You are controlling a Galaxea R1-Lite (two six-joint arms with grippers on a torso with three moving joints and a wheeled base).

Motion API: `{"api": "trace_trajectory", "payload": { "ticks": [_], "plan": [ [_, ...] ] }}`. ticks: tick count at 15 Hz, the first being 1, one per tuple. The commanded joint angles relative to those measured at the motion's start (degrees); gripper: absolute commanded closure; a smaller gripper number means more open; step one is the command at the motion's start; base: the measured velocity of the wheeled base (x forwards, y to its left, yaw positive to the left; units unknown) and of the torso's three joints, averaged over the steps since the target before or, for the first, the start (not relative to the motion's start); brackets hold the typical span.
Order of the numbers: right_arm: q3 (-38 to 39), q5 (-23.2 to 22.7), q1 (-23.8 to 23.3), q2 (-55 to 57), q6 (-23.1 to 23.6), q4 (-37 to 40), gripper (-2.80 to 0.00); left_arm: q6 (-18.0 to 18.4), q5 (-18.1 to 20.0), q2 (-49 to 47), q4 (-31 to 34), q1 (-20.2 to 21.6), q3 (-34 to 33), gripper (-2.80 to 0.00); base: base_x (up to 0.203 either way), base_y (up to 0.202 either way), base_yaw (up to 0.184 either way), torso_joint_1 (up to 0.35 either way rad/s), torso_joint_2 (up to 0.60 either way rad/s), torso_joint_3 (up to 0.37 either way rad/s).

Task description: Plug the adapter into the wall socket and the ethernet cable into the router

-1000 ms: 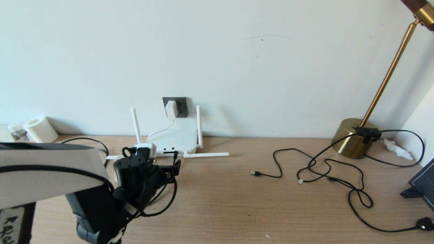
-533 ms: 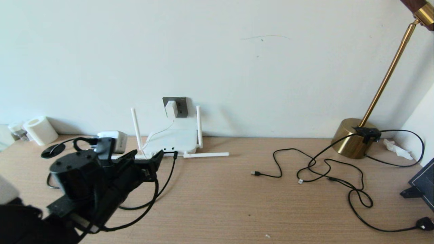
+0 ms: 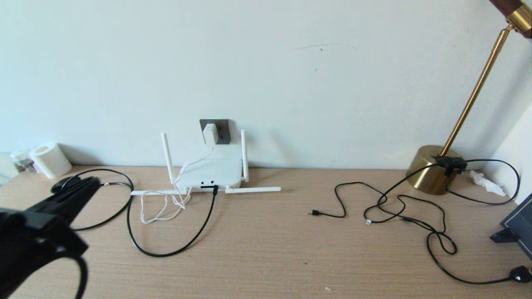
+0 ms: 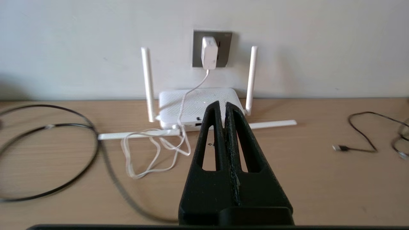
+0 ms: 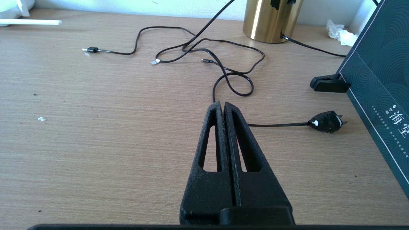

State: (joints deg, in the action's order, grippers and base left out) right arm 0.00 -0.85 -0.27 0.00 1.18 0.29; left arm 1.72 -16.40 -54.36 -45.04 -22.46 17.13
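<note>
Hovering empty and closed at the desk's left edge, the left hand point(image 3: 89, 185) risks snagging the thick glossy black ethernet cable point(image 3: 174, 251), unseating its plug from the flat white router point(image 3: 210, 172).

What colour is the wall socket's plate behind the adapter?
Dark grey wall socket; adapter white. Left wrist view.

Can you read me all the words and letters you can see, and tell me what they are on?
"海" and part of a second Chinese character, cut off at the picture's edge: pale print on the dark teal box in the right wrist view.
Small print beside those characters on the same box: too small to read.
The wall socket, adapter and router show no readable marks.
</note>
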Motion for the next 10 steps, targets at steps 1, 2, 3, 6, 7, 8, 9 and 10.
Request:
{"api": "trace_trajectory", "payload": {
  "ticks": [1,2,3,6,7,8,9,10],
  "plan": [
    [0.0,-0.03,0.0,0.0,0.05,-0.03,0.0,0.36,-0.07,19.82,17.89,0.36,1.25,0.0,0.0,0.0,0.0,0.0,0.0,0.0],
    [0.0,-0.03,0.0,0.0,0.05,-0.03,0.0,0.57,0.01,26.66,28.8,1.66,2.11,0.0,0.0,0.0,0.0,0.0,0.0,0.0],
    [0.0,-0.03,0.0,0.0,-0.04,-0.03,0.0,0.15,-0.01,32.24,39.21,4.72,2.27,0.0,0.0,0.0,0.0,0.0,0.0,0.0],
    [0.0,-0.03,0.0,0.0,0.05,-0.03,0.0,-4.88,-0.48,38.39,48.57,17.47,-4.94,0.0,0.0,0.0,0.0,0.0,0.0,0.0],
    [0.0,-0.03,0.0,0.08,-0.04,-0.02,0.0,-4.11,1.29,38.46,49.24,18.81,-9.9,0.0,0.0,0.0,0.0,0.0,0.0,0.0],
    [0.0,-0.03,0.0,0.0,-0.04,-0.03,0.0,-3.37,2.81,38.23,49.61,19.35,-12.3,0.0,0.0,0.0,0.0,0.0,0.0,0.0],
    [0.0,-0.03,0.0,0.07,0.13,-0.03,0.0,-2.4,4.92,38.29,50.18,19.73,-12.85,0.0,0.0,0.0,0.0,0.0,0.0,0.0],
    [0.0,-0.03,0.0,0.0,0.05,-0.03,0.0,0.29,7.74,39.32,49.86,19.83,-13.06,0.0,0.0,0.0,0.0,0.0,0.0,0.0]
  ]
}}
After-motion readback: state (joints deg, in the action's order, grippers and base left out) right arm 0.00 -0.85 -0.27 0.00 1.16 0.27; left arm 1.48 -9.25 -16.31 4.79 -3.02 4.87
